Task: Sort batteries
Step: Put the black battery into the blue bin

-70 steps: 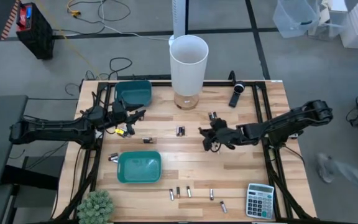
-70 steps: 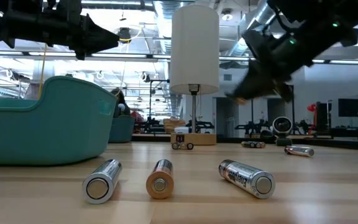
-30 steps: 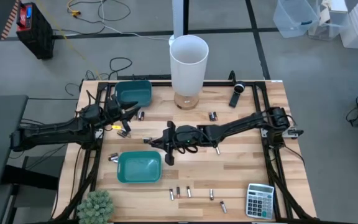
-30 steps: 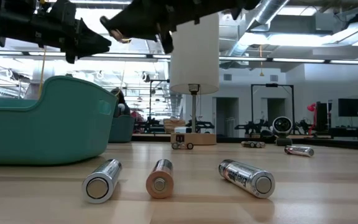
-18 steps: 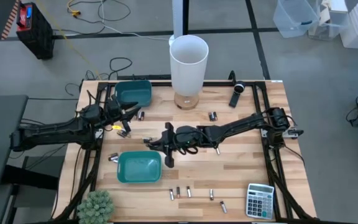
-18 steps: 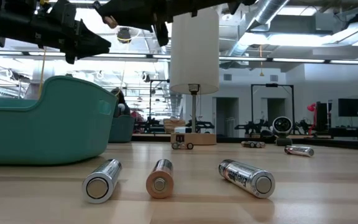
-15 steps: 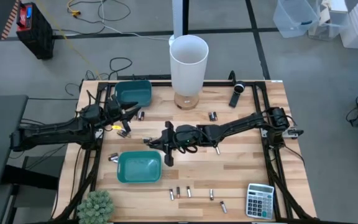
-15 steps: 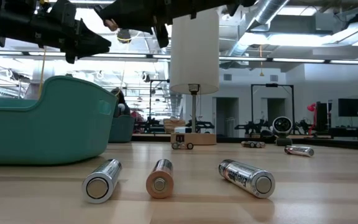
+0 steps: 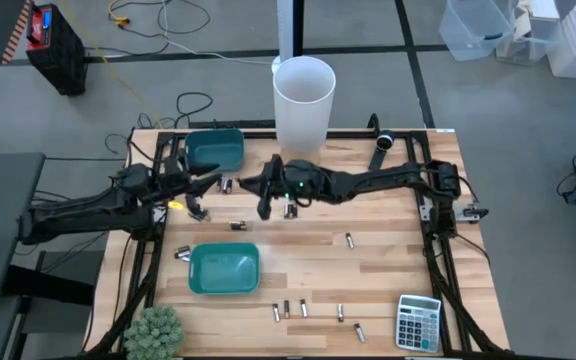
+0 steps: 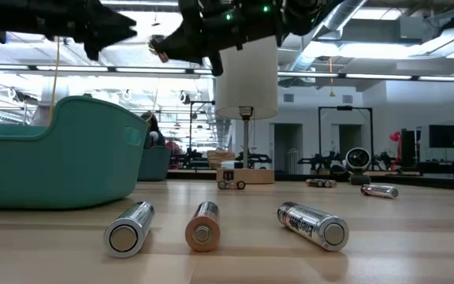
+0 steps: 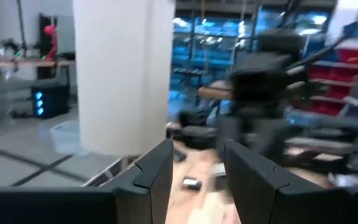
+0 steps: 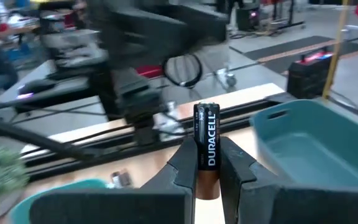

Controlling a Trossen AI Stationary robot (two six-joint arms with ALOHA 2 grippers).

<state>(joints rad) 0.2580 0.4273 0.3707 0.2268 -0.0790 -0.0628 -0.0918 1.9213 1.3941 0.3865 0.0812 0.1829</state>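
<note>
- Right gripper [image 12: 207, 163]: jaws clenched on one battery [image 12: 206, 142], held upright between the fingers, long axis crosswise to the jaw line, black top half and copper bottom.
- High view: right gripper [image 9: 265, 195] sits upper centre of the frame, just right of the far teal bin [image 9: 214, 149]. Bin lies toward the frame's upper left from the jaws. Judgement: a short carry that way drops the cell in.
- Wrist view agrees: the bin [image 12: 309, 146] is at the right of the frame, open mouth up, near but not under the battery.
- Near teal bin [image 9: 224, 268] is lower left of centre, well apart from the held cell.
- Left gripper [image 9: 206, 179]: jaws part open, nothing between them, hovering just below the far bin; its fingers [image 11: 154, 171] show a clear gap. It is the closer arm to that bin but carries nothing.
- Loose batteries [image 9: 303, 308] lie in a row at the lower centre of the table [image 9: 388, 260]; more are scattered mid-table.
- Writing: "DURACELL" reads vertically on the held cell. Print on the low-view cell [image 10: 312, 225] reads "Energizer".
</note>
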